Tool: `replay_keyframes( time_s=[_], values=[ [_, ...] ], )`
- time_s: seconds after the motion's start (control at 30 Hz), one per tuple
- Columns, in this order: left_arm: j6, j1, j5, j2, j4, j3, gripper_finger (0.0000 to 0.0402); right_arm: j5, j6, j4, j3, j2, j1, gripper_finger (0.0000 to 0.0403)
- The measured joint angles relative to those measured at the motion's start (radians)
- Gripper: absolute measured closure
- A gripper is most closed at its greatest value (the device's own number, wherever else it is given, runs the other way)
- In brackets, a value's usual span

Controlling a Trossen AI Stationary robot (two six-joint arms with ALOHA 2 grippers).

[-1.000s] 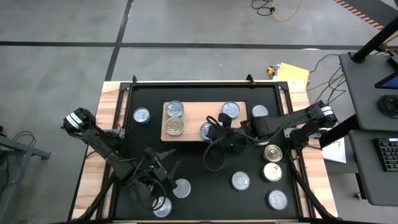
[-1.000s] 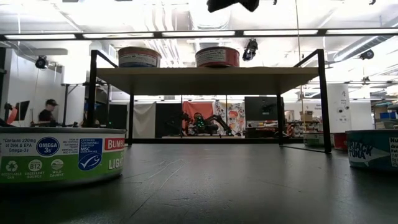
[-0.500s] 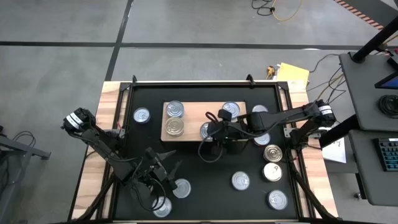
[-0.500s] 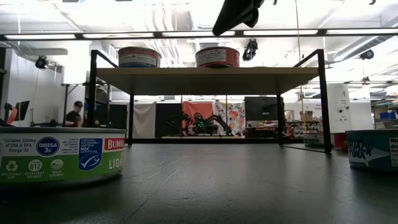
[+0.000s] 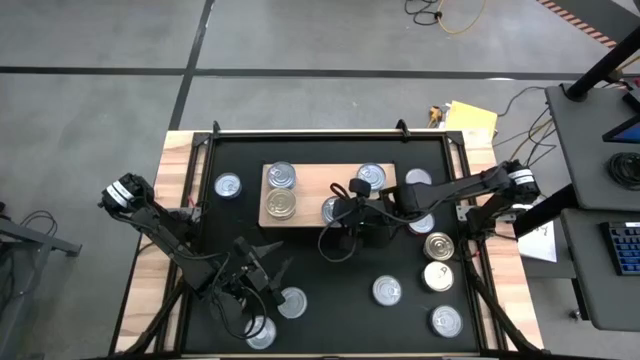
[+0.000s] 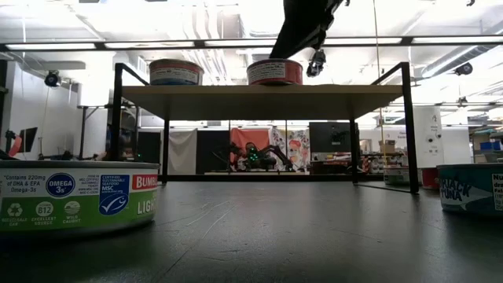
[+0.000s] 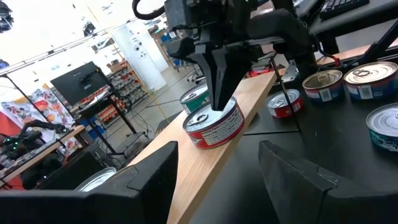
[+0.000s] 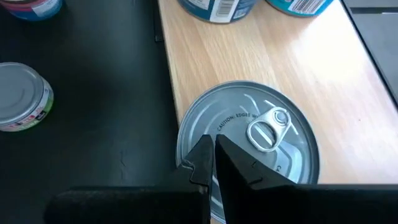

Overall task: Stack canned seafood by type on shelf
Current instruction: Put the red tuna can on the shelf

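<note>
The light-wood shelf carries several tins: two blue-labelled ones at its left end, one at the far right, and a red-labelled tin by its near edge. My right gripper is shut and points down onto that red tin's silver lid; the low view shows it above the red tin. My left gripper is open and hovers over the mat near the table's near-left corner, touching nothing. My right gripper has its shut fingertips down on the red-labelled tin's lid, close to the rim on the side toward the board's near edge. It comes from above, slanting in from the table's right. The tin stands upright on the shelf.
Loose tins stand on the black mat: one left of the shelf, one right of it, several toward the near right, two by my left gripper. In the low view a green-labelled tin stands close.
My right gripper has moved down and toward the table's left, from above the shelf onto the red-labelled tin's lid, staying shut. The tins have kept their places.
</note>
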Motion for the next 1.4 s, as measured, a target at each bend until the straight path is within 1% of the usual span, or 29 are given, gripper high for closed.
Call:
replay_keyframes(
  time_s=[0.17,0.5,0.73,1.4],
  values=[
    [0.0,0.0,0.0,0.0,0.0,0.0,0.0194,0.0,-0.001,0.057,-0.038,0.0,-0.007,0.0394],
    [0.0,0.0,0.0,0.0,0.0,0.0,0.0194,0.011,-0.007,0.062,-0.043,0.001,-0.052,0.0394],
    [0.0,0.0,0.0,0.0,0.001,0.0,0.0194,0.014,-0.063,0.108,-0.055,0.002,-0.088,0.0394],
    [0.0,0.0,0.0,0.0,-0.001,0.0,0.0194,0.026,-0.159,0.151,-0.079,0.002,-0.176,0.0394]
  ],
)
